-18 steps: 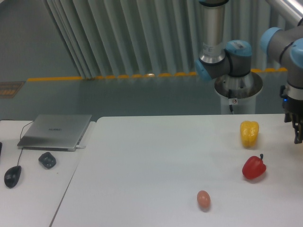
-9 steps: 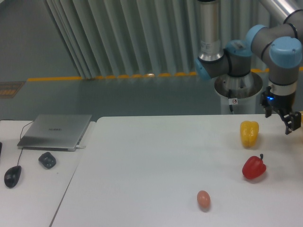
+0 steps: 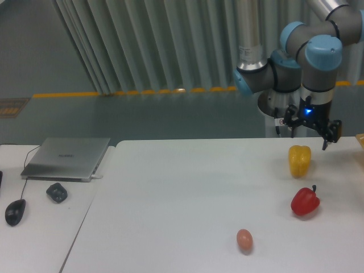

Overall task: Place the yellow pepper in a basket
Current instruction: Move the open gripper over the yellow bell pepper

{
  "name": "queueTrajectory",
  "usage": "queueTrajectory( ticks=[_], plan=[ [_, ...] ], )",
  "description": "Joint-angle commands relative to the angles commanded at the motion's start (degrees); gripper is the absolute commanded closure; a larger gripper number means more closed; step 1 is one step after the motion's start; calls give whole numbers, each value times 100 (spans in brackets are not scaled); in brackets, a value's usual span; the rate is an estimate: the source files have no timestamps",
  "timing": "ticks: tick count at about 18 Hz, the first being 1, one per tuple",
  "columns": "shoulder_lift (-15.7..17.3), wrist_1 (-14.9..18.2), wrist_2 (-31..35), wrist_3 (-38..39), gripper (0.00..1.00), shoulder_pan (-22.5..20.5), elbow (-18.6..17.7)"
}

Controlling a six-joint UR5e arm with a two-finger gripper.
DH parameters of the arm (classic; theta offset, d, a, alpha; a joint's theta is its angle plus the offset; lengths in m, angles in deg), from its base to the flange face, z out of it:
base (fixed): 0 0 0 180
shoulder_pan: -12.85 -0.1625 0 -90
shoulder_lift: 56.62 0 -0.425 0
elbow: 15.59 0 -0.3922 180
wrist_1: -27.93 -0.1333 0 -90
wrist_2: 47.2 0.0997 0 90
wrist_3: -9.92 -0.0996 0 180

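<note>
The yellow pepper (image 3: 300, 160) stands upright on the white table (image 3: 187, 193) at the far right. My gripper (image 3: 310, 133) hangs high above it, pointing down, fingers spread open with nothing between them. It does not touch the pepper. No basket shows clearly; only a tan sliver (image 3: 360, 139) sits at the right border, and I cannot tell what it is.
A red bell pepper (image 3: 305, 201) lies in front of the yellow one. A small brownish-pink egg (image 3: 244, 239) rests nearer the front edge. On the left desk are a closed laptop (image 3: 68, 157), a mouse (image 3: 15, 211) and a small dark object (image 3: 57, 192).
The gripper has swung leftward from the right edge of the frame to a spot above the yellow pepper. The peppers and the egg have not moved.
</note>
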Motion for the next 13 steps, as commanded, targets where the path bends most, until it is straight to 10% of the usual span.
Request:
queueTrajectory(
  ticks=[13],
  plan=[
    [1,-940,0,634,0,-9,-687]
  ],
)
